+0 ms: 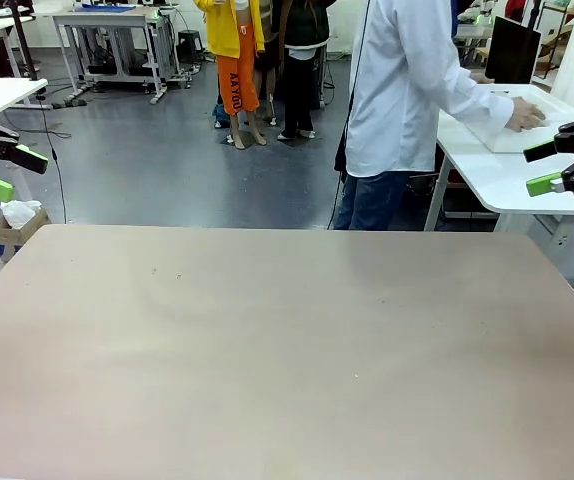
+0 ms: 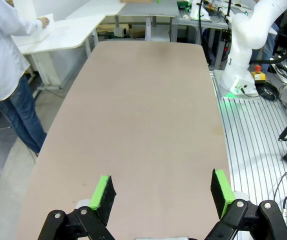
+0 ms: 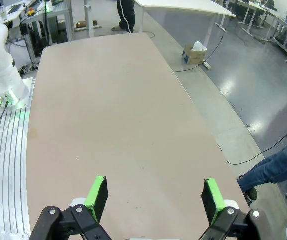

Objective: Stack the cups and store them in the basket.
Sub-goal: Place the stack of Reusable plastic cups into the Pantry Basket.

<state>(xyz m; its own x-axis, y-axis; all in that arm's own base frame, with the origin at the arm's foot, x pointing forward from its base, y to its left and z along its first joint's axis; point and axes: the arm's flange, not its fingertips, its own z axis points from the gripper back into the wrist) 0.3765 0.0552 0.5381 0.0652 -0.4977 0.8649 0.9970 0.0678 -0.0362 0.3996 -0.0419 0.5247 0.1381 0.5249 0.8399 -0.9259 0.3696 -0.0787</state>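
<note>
The cups are out of view. On a white side table at the far right stands the basket (image 1: pixel 507 128), a white rectangular bin, with the person's hand (image 1: pixel 527 115) resting on it; it also appears in the left wrist view as the basket (image 2: pixel 33 32). My left gripper (image 1: pixel 12 172) hovers open at the left edge of the beige table (image 1: pixel 287 340), nothing between its fingers. My right gripper (image 1: pixel 539 168) hovers open at the right edge. Seen from the wrists, the left gripper (image 2: pixel 163 192) and the right gripper (image 3: pixel 156 195) each hold their green pads wide apart above the bare tabletop.
A person in a white coat (image 1: pixel 407 90) stands beyond the far right corner, turned toward the white side table (image 1: pixel 487 180). A cardboard box (image 1: pixel 12 228) sits on the floor at the far left. The right arm's white base (image 2: pixel 243 45) stands beside the table.
</note>
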